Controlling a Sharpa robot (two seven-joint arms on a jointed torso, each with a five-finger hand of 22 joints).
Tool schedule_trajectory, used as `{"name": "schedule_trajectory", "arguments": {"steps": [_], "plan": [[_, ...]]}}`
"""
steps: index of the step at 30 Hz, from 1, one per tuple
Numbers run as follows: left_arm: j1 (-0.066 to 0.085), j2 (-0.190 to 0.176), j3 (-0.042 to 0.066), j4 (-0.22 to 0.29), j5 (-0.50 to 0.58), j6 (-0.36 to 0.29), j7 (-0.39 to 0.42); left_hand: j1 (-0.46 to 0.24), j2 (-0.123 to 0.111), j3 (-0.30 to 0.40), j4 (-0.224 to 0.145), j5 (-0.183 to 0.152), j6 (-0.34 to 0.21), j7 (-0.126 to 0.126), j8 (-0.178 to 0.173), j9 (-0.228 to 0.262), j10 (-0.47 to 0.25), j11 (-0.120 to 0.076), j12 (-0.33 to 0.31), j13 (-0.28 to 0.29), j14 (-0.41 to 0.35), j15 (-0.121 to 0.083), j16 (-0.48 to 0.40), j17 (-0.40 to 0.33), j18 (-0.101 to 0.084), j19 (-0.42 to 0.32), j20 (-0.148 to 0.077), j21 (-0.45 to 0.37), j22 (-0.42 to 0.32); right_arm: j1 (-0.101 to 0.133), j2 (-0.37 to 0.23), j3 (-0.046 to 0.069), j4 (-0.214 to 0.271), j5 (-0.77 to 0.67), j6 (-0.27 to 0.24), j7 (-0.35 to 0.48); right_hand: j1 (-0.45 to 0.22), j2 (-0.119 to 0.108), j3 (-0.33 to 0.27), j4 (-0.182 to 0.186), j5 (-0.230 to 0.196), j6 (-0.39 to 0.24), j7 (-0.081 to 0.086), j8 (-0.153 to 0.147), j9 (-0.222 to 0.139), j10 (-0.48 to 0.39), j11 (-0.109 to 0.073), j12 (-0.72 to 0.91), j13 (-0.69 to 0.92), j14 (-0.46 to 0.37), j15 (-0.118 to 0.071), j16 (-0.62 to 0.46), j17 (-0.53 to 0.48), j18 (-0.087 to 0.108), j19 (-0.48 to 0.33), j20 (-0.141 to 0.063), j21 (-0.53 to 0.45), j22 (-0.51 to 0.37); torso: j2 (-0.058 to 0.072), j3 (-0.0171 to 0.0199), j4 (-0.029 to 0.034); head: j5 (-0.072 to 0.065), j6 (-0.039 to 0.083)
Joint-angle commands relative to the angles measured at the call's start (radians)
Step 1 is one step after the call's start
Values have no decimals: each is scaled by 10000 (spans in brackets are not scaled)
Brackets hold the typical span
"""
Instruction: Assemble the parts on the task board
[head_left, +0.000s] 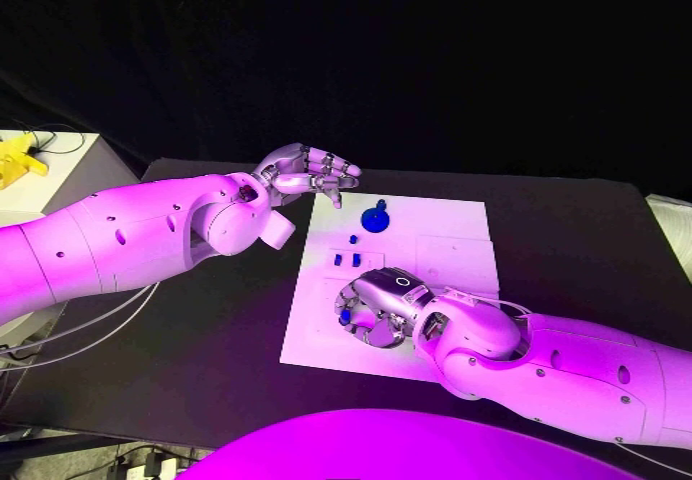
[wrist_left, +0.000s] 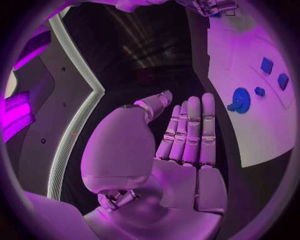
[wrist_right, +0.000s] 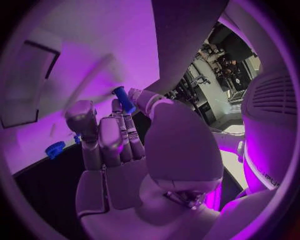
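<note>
Task board (head_left: 447, 225) sits mid-table. Our right hand (head_left: 378, 305) is low over its near half, pinching a small blue part (wrist_right: 124, 99) at the fingertips. Left hand (head_left: 306, 170) hovers off the board's far-left corner, fingers loosely apart, holding nothing. Blue gear (head_left: 376, 217) lies on the far half, with three small blue pieces (head_left: 343, 259) between it and the right hand.

Our read of the step: seat the held part. Keep it upright and lower it straight. Room is open toward the board's right side; the small pieces just beyond the fingers are the tight spot.
</note>
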Motion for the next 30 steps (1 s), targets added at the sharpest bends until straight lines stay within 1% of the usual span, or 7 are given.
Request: {"name": "schedule_trajectory", "arguments": {"steps": [1,11,17,19,22,24,30], "plan": [[2,1,7,20,60,166,20,5,33,-64,-17,26,-43,11,-22,-10,-50,-12,67,-16,-20,67,-37,-10,138,66,8,-36,-9,-8,-11,-3,4,54,65,333,19,-74,-76,-23,-41,-67,15,-75,-24,-119,4,40,10,-122,31,-84,-84,166,-104,14,-145,-60,-1,6,-1,-16,2],[2,-12,6,20,60,200,-24,3,37,-79,-2,26,-57,16,-21,-17,-74,-7,90,-22,-25,74,-39,-14,138,75,14,-65,-31,-8,-91,-4,31,58,-478,259,80,-43,-316,-100,-6,-201,78,-231,-98,-520,69,189,28,-397,94,-261,-491,261,-370,77,-774,-325,2,7,-1,-57,2],[2,-13,6,17,60,219,-47,2,37,-83,1,26,-61,17,-20,-18,-81,-5,95,-23,-27,75,-40,-16,138,77,15,-72,-37,-8,-157,-4,55,133,-1060,271,421,161,-1435,-84,55,-758,164,-760,-339,-1560,211,684,64,-1101,232,-673,-1590,467,-983,212,-2207,-917,-3,4,-1,-113,2],[2,-14,6,17,60,222,-53,2,37,-83,1,26,-61,17,-20,-18,-81,-5,95,-23,-27,75,-40,-16,138,77,15,-72,-37,-8,-180,-3,68,202,-1303,309,1168,612,-3095,289,143,-1220,30,-1145,-600,-2460,365,1177,95,-2226,449,-1480,-3403,726,-1900,388,-4124,-1736,-3,2,-3,-154,2],[2,-17,6,17,60,223,-58,2,37,-83,1,26,-61,17,-20,-18,-81,-5,95,-23,-27,75,-40,-16,138,77,15,-72,-37,-8,-246,-2,111,354,-1624,408,2071,559,-4076,1239,268,-1959,-115,-1481,-932,-3275,537,1606,72,-2671,552,-1549,-3840,722,-2101,482,-4474,-1888,-8,0,-5,-202,2],[2,-11,6,3,60,225,-60,2,37,-83,1,26,-61,17,-20,-18,-81,-5,95,-23,-27,75,-40,-16,138,77,15,-72,-37,0,-348,0,185,556,-1816,502,2355,503,-4234,1649,277,-2273,-249,-1570,-1057,-3402,545,1810,80,-2720,560,-1508,-3957,731,-2104,492,-4539,-1921,-22,2,-8,-241,2],[-1,25,5,-48,65,250,-62,-33,36,-109,36,22,-77,26,-23,-24,-106,4,110,-29,-31,85,-40,-18,135,83,23,-99,-56,156,-1014,46,603,1213,-2201,940,2573,601,-4360,2022,380,-1777,-28,-1444,-974,-3082,435,2329,124,-2586,479,-1373,-4149,752,-1957,430,-4567,-1944,-69,-13,-24,-405,2]]}}
